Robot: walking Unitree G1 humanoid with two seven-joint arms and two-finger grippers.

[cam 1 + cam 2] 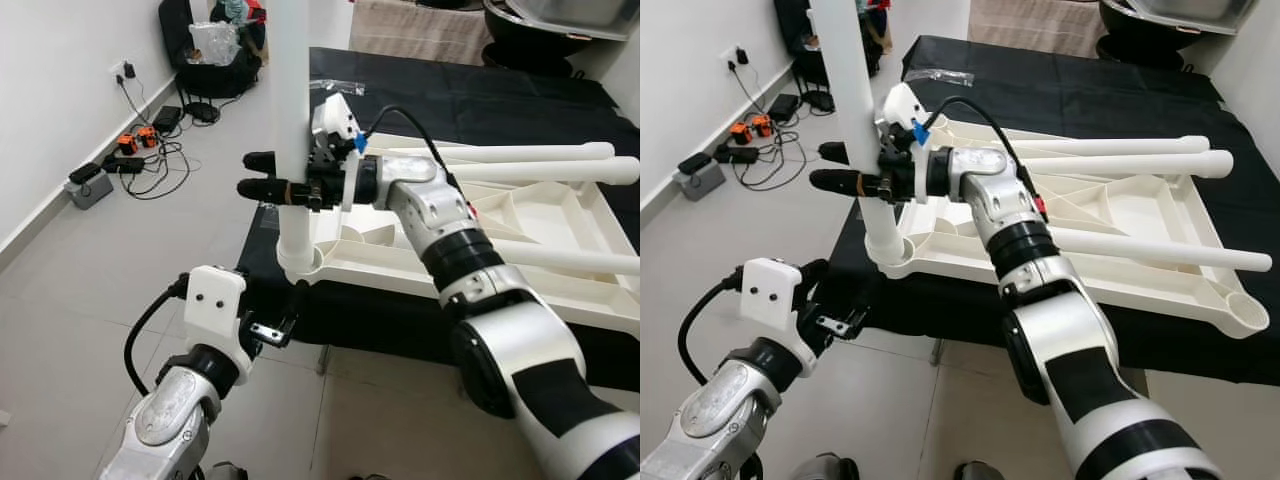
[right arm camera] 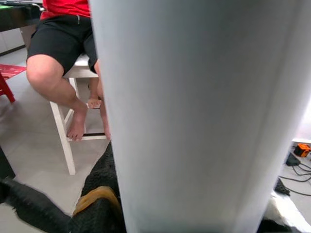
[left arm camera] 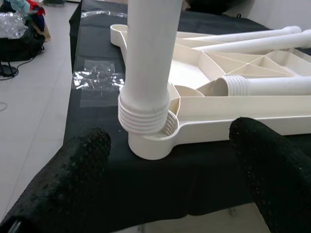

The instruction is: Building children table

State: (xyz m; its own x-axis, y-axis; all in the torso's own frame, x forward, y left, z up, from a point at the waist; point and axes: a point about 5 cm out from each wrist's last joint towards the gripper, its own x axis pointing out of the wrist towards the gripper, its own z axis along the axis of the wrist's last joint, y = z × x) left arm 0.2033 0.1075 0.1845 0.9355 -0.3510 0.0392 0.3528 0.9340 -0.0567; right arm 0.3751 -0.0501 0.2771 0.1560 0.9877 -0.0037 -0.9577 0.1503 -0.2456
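right gripper (image 1: 262, 175) – pinching upright leg (image 1: 291, 120) | leg – threaded end at rim of corner socket (image 3: 148, 143), not in it yet, of the upturned tabletop (image 1: 1140, 215) on a black cloth (image 1: 500, 100) (three other legs lie across it) | left gripper (image 3: 170, 170) – spread, low, just before that corner

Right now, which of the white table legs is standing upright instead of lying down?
The leg in the right pincer. It stands vertical with its threaded end at the corner socket of the upturned tabletop; the other legs lie flat across it.
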